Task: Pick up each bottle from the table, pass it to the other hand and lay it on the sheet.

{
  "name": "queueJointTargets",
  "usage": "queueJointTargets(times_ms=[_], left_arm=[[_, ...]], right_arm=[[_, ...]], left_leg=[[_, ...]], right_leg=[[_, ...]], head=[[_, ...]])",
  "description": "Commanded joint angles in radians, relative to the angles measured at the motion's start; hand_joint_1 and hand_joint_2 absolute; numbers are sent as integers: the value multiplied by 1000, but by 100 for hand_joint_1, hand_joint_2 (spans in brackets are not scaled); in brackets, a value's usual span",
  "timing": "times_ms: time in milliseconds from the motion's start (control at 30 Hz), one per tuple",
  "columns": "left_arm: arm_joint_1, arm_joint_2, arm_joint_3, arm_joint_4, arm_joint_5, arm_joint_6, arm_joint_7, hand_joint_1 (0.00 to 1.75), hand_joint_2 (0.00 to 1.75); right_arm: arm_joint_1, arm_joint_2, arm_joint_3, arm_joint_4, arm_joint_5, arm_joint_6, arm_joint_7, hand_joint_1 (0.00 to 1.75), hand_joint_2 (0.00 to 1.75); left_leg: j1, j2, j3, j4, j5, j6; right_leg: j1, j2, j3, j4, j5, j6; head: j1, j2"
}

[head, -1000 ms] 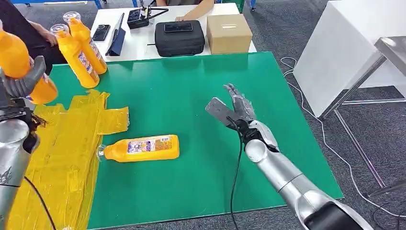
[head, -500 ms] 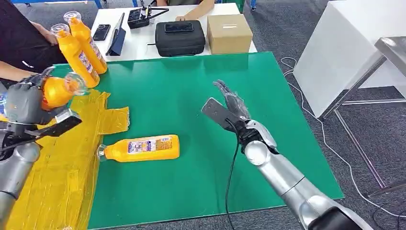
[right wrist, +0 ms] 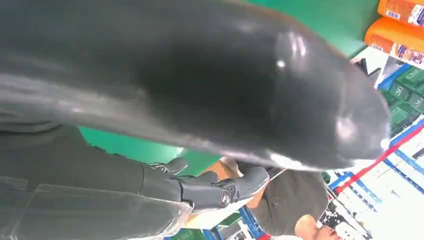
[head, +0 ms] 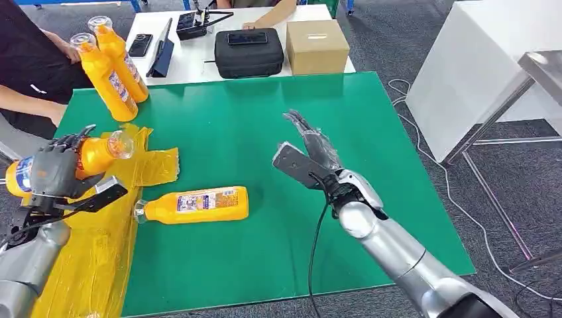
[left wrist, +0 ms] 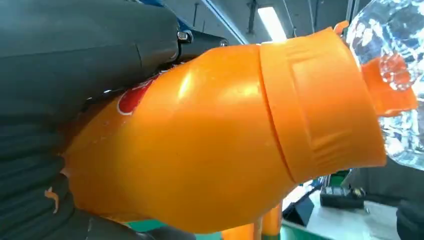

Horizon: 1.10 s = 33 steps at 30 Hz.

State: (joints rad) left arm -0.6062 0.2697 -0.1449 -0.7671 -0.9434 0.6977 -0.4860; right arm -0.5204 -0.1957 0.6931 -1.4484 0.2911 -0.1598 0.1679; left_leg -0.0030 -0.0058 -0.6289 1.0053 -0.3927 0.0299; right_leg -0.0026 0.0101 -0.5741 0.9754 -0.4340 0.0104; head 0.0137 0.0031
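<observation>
Head view: glossy orange plastic bottle (head: pixel 93 154)

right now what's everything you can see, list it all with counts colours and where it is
held bottle: 1, orange, in the left hand over the sheet's far left part
lying bottle: 1, orange, on its side on the green table, neck at the sheet's edge
standing bottles: 2, orange, table's far left corner
sheet: 1, yellow, table's left side
case: 1, black, white table beyond
box: 1, brown cardboard, right of the case
phone: 1, black, white table
person: 1, dark top, far left
left hand: grey, gripping the held bottle
right hand: grey, open above the table's middle
</observation>
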Motion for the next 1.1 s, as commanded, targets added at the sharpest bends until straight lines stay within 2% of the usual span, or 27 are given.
queueJointTargets(times_ms=[33,367,400,433,467,500,800,1100], left_arm=[[3,-60,35,93,-8,0,9,175,175],[32,-51,34,93,-5,0,4,175,175],[39,-46,24,83,-23,0,-3,162,175],[40,-46,24,79,-22,0,-7,5,0],[43,-47,25,78,-22,0,-7,0,0],[32,-35,-21,110,-51,0,5,0,0],[19,-27,-78,136,1,0,12,0,0],[31,-14,-85,104,26,0,5,0,0]], right_arm=[[-24,-47,62,-29,-15,19,7,0,0],[-10,-44,72,-42,-21,22,9,0,0],[-7,-46,72,-44,-21,22,10,0,0],[-7,-48,72,-43,-21,24,11,0,0],[-7,-49,72,-43,-21,24,11,0,0],[-8,-52,73,-42,-23,27,12,0,0],[-9,-50,72,-33,-24,35,14,0,0],[-3,-43,68,-32,-21,37,16,0,0]], left_leg=[[0,-1,6,-1,-2,-2],[0,0,5,-1,-2,-2],[0,0,4,-1,-1,-1],[1,-1,6,-1,-3,-2],[0,-1,4,-1,-2,-2],[0,0,3,-1,-1,-1],[0,-1,5,0,-2,-2],[0,0,4,0,-2,-2]], right_leg=[[0,-2,7,-1,-2,0],[0,-2,5,-1,-2,0],[0,-1,4,-1,-1,0],[1,-2,7,-1,-3,0],[0,-2,5,-1,-2,0],[0,-1,4,-1,-1,0],[0,-2,6,-1,-2,0],[0,-1,4,-1,-2,0]], head=[[0,0],[0,0],[0,0],[0,0],[0,0],[0,0],[0,0],[0,0]])
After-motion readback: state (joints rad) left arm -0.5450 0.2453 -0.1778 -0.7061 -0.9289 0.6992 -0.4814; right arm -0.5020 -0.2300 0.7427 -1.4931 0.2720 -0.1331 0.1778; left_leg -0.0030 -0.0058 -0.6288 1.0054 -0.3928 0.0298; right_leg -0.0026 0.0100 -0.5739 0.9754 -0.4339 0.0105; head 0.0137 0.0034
